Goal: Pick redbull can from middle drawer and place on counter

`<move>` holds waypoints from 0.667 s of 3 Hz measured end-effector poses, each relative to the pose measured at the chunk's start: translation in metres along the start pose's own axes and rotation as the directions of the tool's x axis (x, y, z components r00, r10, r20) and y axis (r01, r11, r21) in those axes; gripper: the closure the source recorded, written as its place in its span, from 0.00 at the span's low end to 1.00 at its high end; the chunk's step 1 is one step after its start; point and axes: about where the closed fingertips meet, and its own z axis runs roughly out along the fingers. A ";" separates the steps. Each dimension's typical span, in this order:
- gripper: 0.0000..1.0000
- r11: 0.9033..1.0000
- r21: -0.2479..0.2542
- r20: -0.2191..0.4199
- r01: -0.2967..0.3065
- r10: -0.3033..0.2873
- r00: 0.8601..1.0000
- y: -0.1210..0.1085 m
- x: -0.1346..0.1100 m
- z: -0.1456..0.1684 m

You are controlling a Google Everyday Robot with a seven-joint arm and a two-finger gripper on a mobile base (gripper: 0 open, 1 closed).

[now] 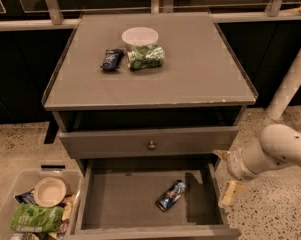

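Note:
The redbull can (171,195) lies on its side on the floor of the open middle drawer (121,196), right of its centre. The counter (195,71) is the grey cabinet top above it. My gripper (225,174) hangs just outside the drawer's right wall, to the right of the can and a little above the drawer floor. Its pale fingers (230,192) are spread apart and hold nothing.
On the counter stand a white bowl (140,35), a green crinkly bag (146,57) and a dark blue snack packet (112,59). The upper drawer front with its brass knob (151,145) is shut. A clear bin (9,215) of snacks sits on the floor at left. A white pole (291,81) stands at right.

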 end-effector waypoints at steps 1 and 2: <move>0.00 1.000 -0.028 0.025 0.005 -0.004 1.000 0.020 -0.006 0.045; 0.00 0.997 -0.072 0.076 0.019 -0.013 0.997 0.035 -0.018 0.092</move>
